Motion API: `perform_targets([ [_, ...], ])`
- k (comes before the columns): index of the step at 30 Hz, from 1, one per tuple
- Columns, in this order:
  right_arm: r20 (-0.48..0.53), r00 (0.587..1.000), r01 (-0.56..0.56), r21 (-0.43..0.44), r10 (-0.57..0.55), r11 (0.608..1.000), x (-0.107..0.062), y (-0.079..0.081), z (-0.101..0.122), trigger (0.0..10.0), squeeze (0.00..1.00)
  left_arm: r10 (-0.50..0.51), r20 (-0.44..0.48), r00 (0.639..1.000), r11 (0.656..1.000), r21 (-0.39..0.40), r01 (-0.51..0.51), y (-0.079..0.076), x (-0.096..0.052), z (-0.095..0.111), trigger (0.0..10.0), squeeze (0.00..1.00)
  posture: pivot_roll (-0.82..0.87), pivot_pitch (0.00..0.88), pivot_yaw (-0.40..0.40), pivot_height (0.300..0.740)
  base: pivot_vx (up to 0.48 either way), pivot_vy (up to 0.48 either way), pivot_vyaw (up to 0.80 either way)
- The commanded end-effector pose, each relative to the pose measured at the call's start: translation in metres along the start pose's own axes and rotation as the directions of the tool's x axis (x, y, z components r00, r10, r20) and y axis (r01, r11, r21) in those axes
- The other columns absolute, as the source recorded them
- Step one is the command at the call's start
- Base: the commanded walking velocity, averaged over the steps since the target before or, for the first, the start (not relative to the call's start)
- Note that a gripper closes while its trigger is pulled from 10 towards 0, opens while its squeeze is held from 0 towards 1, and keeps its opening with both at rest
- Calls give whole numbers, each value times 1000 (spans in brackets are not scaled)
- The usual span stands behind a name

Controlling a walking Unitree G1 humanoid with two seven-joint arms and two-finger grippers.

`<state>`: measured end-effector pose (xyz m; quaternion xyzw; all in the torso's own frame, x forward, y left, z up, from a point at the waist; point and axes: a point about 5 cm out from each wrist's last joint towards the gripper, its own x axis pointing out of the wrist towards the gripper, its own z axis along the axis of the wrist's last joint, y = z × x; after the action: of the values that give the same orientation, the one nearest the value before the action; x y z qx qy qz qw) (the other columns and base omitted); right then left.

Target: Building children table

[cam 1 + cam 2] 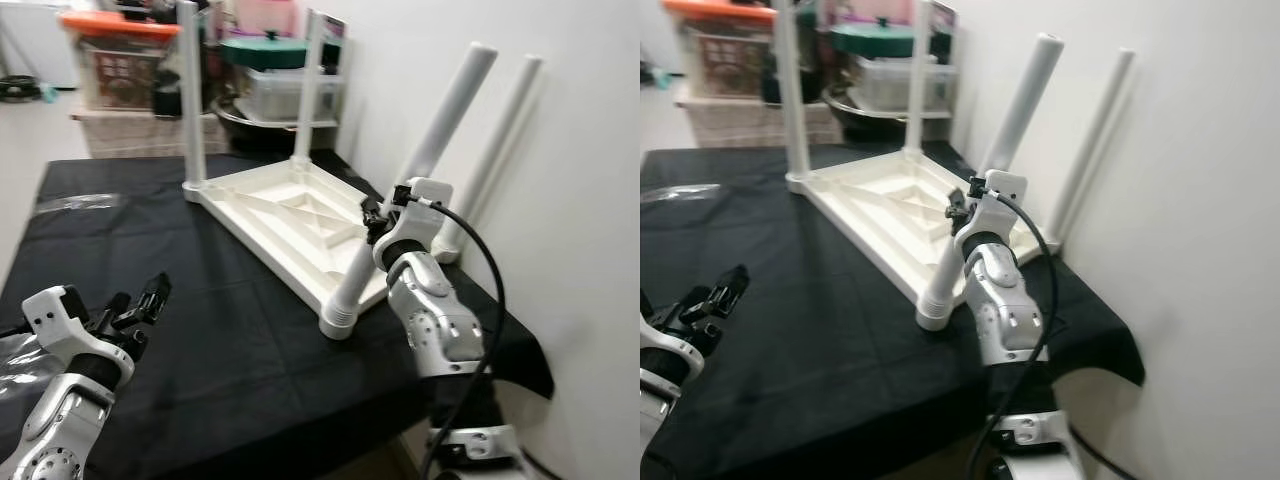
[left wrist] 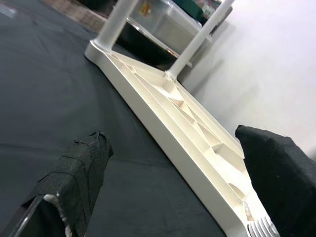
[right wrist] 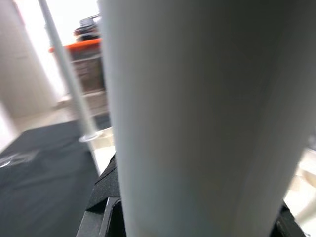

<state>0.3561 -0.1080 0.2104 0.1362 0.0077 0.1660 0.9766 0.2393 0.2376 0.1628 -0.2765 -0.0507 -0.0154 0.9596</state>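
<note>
A white plastic children's table (image 1: 290,215) lies upside down on a black cloth (image 1: 200,330). Two of its legs (image 1: 190,90) stand upright at the far side. The near leg (image 1: 445,125) slants up from its corner socket (image 1: 340,320) toward the wall, and another slanted leg (image 1: 500,140) is behind it. My right gripper (image 1: 375,222) is shut on the near leg about halfway up; in the right wrist view that leg (image 3: 197,118) is pressed between the black fingers (image 3: 106,190). My left gripper (image 1: 140,300) hovers open over the cloth at the near left, pointing at the table, fingers (image 2: 74,182) apart.
A white wall (image 1: 580,200) rises right beside the slanted legs. Storage bins (image 1: 120,55) and a lidded tub (image 1: 280,70) are stacked behind the table. Clear plastic wrap (image 1: 80,202) lies on the cloth at the far left. The cloth's near right corner (image 1: 520,360) hangs over the edge.
</note>
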Motion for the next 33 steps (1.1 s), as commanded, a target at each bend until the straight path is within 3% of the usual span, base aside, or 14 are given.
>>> perform_targets([
  [1, -339, 940, -2, 70, 26, 998, -8, -8, -70, 0, 0, 0, -16, 1000, 1000, 1, 0, 1, 1, -3, 10000, 0, -28, 0, -85, 740, 0, 0, 0],
  [5, -383, 913, -156, -11, 140, 988, -4, -23, -57, 0, 0, 0, -14, 1000, 1000, 0, 0, 2, 2, -2, 10000, 0, -23, 0, -93, 740, 0, 0, 0],
  [11, -412, 885, -260, -49, 218, 964, 3, -29, -49, 0, 0, 5, -16, 1000, 1000, -2, -5, 2, 0, -4, 10000, 0, -15, 0, -101, 740, 0, 0, 0],
  [16, -421, 872, -306, -68, 250, 950, 6, -30, -46, 0, 0, 8, -16, 1000, 1000, 2, -8, 2, -1, -4, 10000, 0, -9, 0, -106, 740, 0, 0, 0],
  [20, -392, 836, -435, -47, 384, 899, 5, -19, -45, 0, 0, 18, -8, 1000, 1000, 3, -18, 3, -5, -3, 10000, 0, 1, 0, -112, 740, 0, 0, 0],
  [31, -338, 858, -406, 12, 386, 914, -4, -33, -52, 0, 0, 20, -14, 1000, 1000, 1, -20, 5, -5, -3, 10000, 0, -3, 0, -103, 740, 0, 0, 0],
  [33, -331, 860, -402, 29, 389, 915, -11, -38, -58, 0, 0, 19, -17, 1000, 1000, 1, -19, 6, -5, -2, 10000, 0, -5, 0, -99, 740, 0, 0, 0],
])
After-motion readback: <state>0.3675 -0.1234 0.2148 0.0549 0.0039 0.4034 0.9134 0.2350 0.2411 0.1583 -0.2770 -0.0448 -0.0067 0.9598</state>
